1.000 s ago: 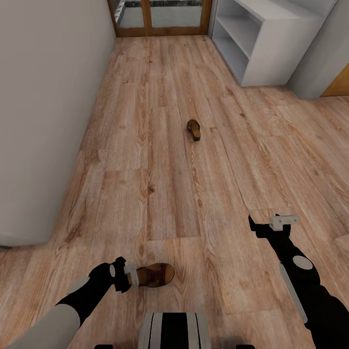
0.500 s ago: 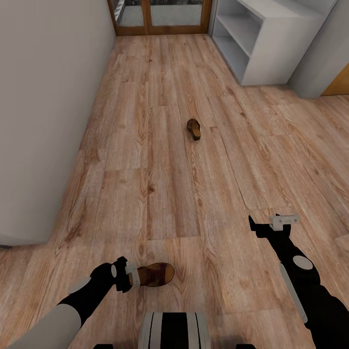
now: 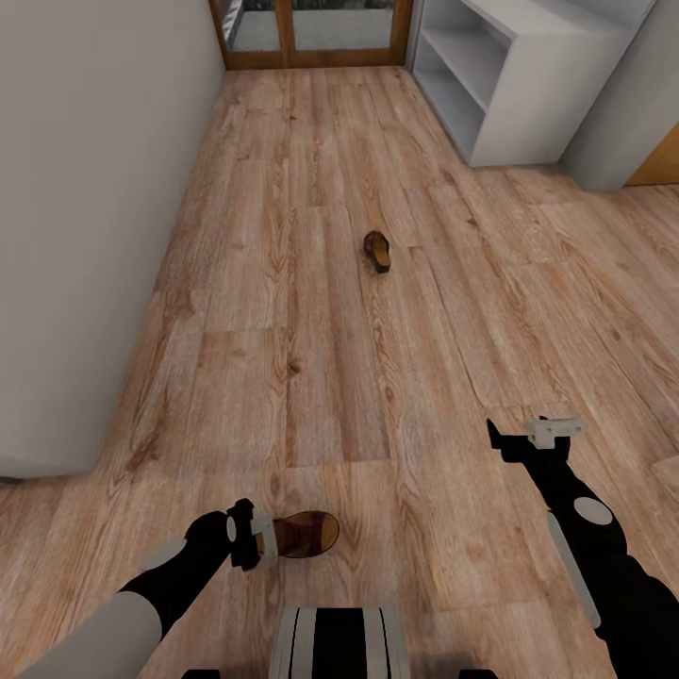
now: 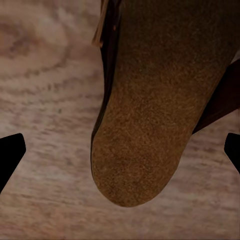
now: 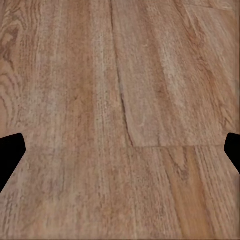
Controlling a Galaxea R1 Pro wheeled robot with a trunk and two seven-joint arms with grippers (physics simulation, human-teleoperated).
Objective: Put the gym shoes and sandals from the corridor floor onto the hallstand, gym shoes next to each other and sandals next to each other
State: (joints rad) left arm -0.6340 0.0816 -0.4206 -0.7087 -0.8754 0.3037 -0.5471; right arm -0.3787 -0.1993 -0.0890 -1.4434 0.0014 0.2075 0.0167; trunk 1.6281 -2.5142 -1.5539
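Low, L arm [image 3: 243, 535] reaches fwd, jaws at sandal [image 3: 304, 534].

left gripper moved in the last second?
Yes, slightly. Against the plank seams of the corridor floor, the left gripper has shifted toward the near sandal and a little toward the robot; that sandal looks unmoved.

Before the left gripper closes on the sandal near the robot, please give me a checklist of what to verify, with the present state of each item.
1. Left gripper open: ok, fingertips wide apart in its wrist view.
2. Near sandal between the fingers: ok, centred.
3. Fingers touching the sandal: cannot tell.
4. Right gripper free: ok, open over bare floor.
5. Second sandal located: ok, lying on the floor ahead.
6. Hallstand has room: ok, visible shelves bare.
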